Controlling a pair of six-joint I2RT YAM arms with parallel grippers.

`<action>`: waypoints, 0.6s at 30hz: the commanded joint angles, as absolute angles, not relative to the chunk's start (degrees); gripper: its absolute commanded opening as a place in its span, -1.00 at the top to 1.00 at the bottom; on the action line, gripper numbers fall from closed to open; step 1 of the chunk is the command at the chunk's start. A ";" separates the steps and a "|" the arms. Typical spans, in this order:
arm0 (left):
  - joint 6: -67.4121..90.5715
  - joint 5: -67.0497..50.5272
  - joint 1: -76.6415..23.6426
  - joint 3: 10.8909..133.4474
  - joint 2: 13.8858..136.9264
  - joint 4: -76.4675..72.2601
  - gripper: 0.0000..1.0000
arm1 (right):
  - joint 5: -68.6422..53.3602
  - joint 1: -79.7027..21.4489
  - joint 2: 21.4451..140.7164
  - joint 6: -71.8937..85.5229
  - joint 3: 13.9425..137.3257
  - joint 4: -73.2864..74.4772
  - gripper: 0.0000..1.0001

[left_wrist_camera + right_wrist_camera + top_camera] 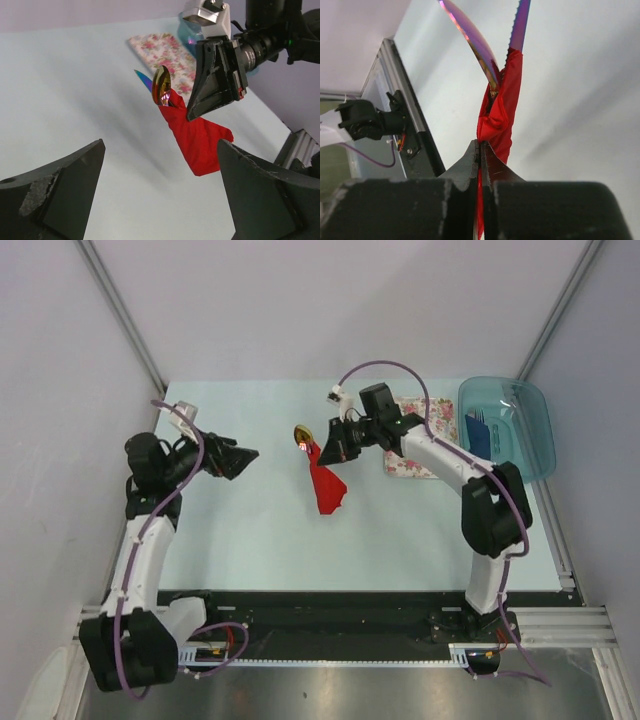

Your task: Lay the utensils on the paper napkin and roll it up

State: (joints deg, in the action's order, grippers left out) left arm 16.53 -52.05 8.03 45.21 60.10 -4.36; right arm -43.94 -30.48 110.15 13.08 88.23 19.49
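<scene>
The red paper napkin (326, 485) is wrapped loosely round the utensils, and my right gripper (332, 452) is shut on that bundle. A gold spoon head (161, 86) and an iridescent serrated knife blade (142, 79) stick out of its top. In the right wrist view the jaws (480, 146) pinch the red paper (504, 112), with the spoon (470, 37) and knife (520, 25) beyond them. The napkin's loose end (200, 145) droops towards the table. My left gripper (245, 455) is open and holds nothing, off to the left of the bundle, its dark fingers (65, 190) framing it from a distance.
A white floral-print napkin (412, 445) lies flat under the right arm. A translucent teal bin (510, 425) with a dark blue item inside sits at the back right corner. Grey enclosure walls stand left, right and behind.
</scene>
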 commanded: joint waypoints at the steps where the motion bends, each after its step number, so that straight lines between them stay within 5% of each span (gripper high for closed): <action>1: 21.61 -59.59 8.35 42.30 53.01 -12.28 -0.99 | -48.60 -32.87 99.94 6.69 93.16 23.55 1.00; 13: 33.98 -67.50 8.09 34.21 36.83 -25.26 -0.99 | -48.43 -38.48 85.54 4.32 94.49 23.82 1.00; 18: 35.42 -66.00 4.41 32.34 34.10 -30.84 -0.83 | -44.48 -43.59 81.13 0.26 93.34 25.31 1.00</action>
State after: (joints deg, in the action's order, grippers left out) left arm 32.23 -64.55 7.25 33.01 35.20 -22.48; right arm -46.24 -39.72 86.61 4.08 92.71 25.85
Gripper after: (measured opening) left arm 0.943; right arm 0.011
